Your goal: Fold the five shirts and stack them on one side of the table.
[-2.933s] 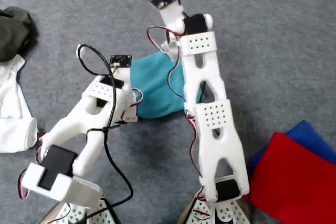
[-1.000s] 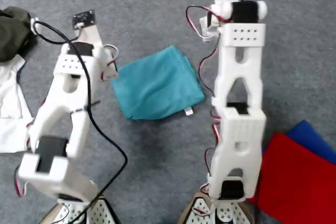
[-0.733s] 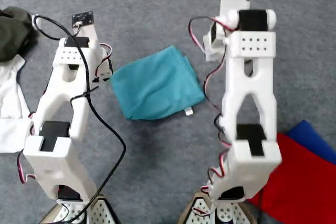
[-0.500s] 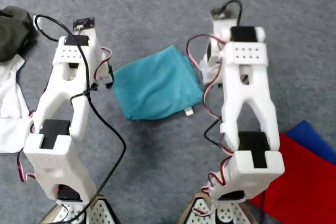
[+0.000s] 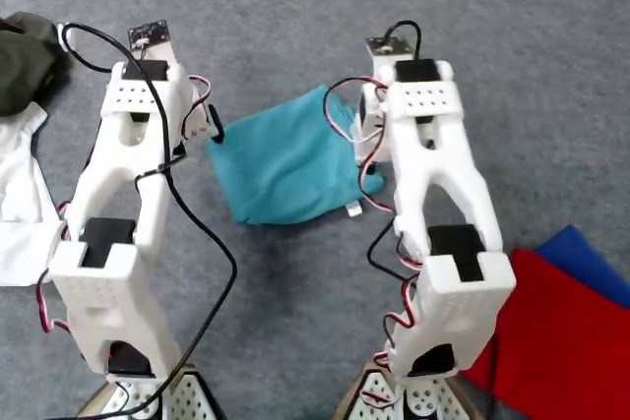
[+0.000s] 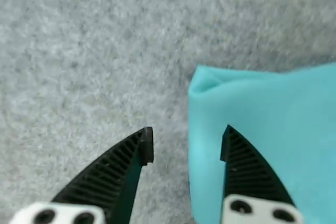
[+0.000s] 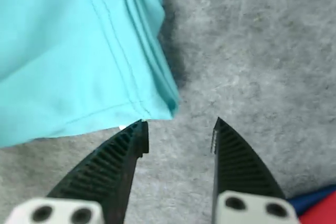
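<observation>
Note red shirt folded flat at near right, lying over blue shirt, both cut by the frame edge. Farther in, mid-table, find teal shirt folded to a rough rectangle, hems layered at one corner. Record left gripper spread across its edge and right gripper spread just off that hemmed corner, both empty. See white shirt and crumpled dark shirt at far left, cropped.
</observation>
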